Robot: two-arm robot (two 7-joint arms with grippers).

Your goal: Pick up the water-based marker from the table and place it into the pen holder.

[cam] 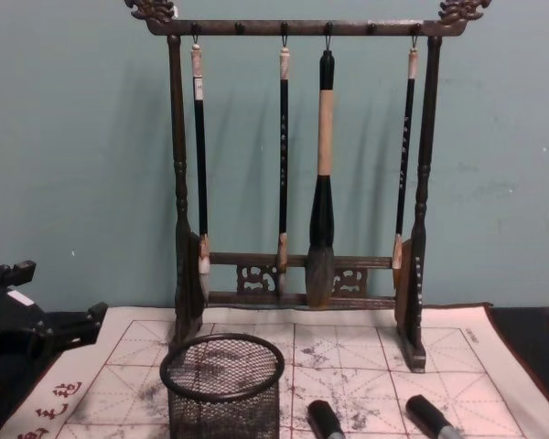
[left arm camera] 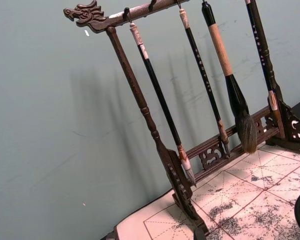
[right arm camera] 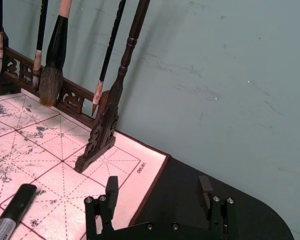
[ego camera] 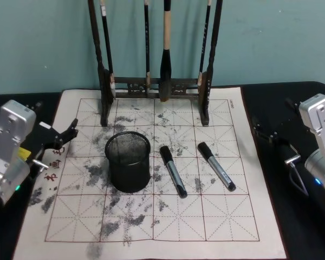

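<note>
Step in hand: the reach for the marker is judged not yet begun; nothing is held.
Right gripper: held over the dark surface, just off the right edge of the gridded mat; jaws spread wide and empty.
Left gripper: parked at the mat's left edge; its jaws are spread open.
Markers: two alike, black-capped, laid flat on the mat to the right of the pen holder. The inner marker is near the holder; the outer marker lies between it and the right gripper. Which one is water-based cannot be told.
Pen holder: upright on the mat, left of centre; nothing is seen standing in it.
Doing it well: the outer marker is judged the easier reach. The jaws should be turned across the barrel, lowered at mid-length and closed low against the mat. The marker should be tipped upright before it is lowered through the rim.
Around: a brush rack with hung brushes is set at the back of the mat, behind the holder.
In the way: the inner marker must be cleared on the carry. The light mesh holder could be knocked over by contact with its rim.
</note>
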